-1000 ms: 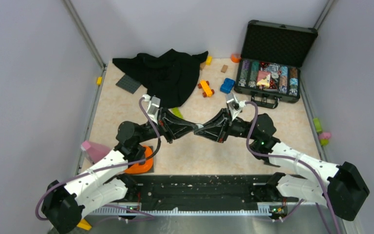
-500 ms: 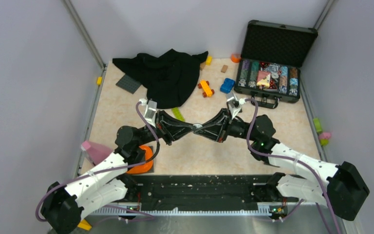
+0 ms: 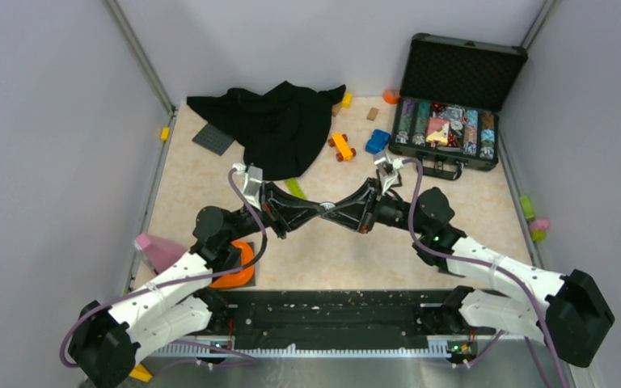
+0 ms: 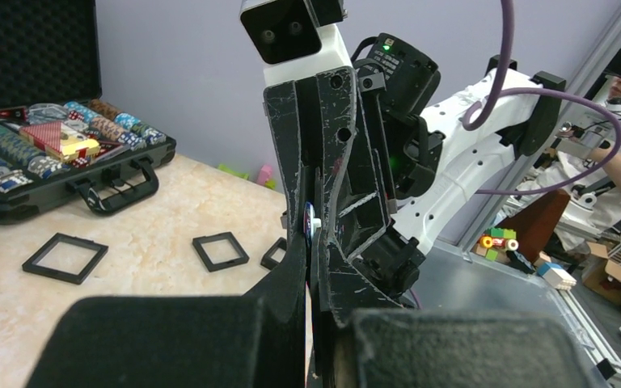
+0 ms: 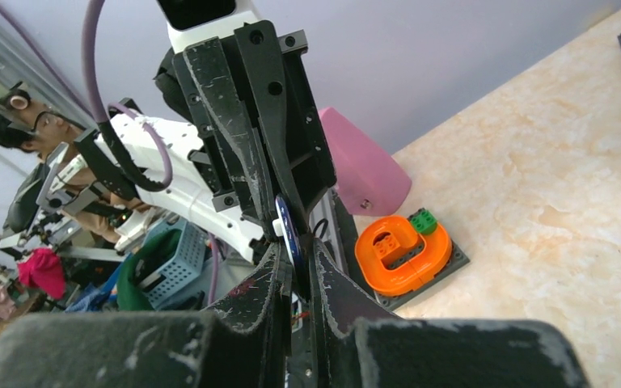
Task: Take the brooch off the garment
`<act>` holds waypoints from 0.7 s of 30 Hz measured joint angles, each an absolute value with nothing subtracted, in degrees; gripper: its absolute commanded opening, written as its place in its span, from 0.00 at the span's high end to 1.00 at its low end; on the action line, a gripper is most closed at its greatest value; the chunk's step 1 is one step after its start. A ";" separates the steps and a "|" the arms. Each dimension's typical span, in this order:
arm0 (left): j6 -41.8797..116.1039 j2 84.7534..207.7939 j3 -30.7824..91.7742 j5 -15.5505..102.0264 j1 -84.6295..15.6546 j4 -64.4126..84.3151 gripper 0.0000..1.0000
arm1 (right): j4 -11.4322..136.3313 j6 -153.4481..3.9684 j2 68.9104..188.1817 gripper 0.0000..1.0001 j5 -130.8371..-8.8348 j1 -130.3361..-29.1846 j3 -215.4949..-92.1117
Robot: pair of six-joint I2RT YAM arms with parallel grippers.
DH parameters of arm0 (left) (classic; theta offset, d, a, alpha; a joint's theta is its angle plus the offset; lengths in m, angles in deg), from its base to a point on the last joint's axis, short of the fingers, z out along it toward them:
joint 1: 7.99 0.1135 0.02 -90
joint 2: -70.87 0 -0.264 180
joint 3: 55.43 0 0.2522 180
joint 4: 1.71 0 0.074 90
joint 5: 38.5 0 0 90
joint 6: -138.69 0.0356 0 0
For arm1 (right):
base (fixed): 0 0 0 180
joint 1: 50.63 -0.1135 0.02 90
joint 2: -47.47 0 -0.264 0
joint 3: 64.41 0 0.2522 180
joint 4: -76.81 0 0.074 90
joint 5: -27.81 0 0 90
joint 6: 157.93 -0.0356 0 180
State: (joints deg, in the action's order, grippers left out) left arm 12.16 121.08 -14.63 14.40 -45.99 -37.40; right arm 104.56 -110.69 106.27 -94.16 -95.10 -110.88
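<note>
The brooch is a small round disc with a white and dark-blue edge, seen edge-on in the left wrist view (image 4: 310,220) and in the right wrist view (image 5: 287,233). My left gripper (image 3: 317,212) and right gripper (image 3: 334,212) meet tip to tip above the middle of the table. Each is shut on the brooch from its own side. In the left wrist view my gripper (image 4: 314,236) pinches the disc at the tips, and so does my right gripper (image 5: 297,257). The garment (image 3: 279,125), a black crumpled cloth, lies at the back left, apart from both grippers.
An open black case of poker chips (image 3: 449,121) stands at the back right. An orange toy car (image 3: 341,145) and a blue one (image 3: 377,141) lie beside the cloth. An orange ring on a grey plate (image 3: 234,271) and a pink block (image 3: 155,250) sit near left. Black square frames (image 4: 65,257) lie on the table.
The two joined grippers have hardly moved, staying tip to tip on the disc. The cloth has not moved.
</note>
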 measured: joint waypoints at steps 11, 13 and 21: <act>13.38 118.85 -15.50 19.84 -47.49 -31.17 1.00 | 108.93 -112.52 103.74 0.81 -88.46 -95.58 -105.44; 13.71 117.63 -15.98 21.24 -47.49 -29.05 1.00 | 109.83 -112.00 103.12 0.69 -87.06 -95.36 -104.67; 14.43 114.90 -15.94 23.71 -46.75 -28.17 1.00 | 105.24 -105.75 100.79 0.38 -88.30 -93.83 -105.41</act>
State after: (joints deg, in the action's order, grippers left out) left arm 14.43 114.90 -15.94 23.71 -46.75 -28.17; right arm 105.24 -105.75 100.79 -88.30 -93.83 -105.41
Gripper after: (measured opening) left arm 0.017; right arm 0.621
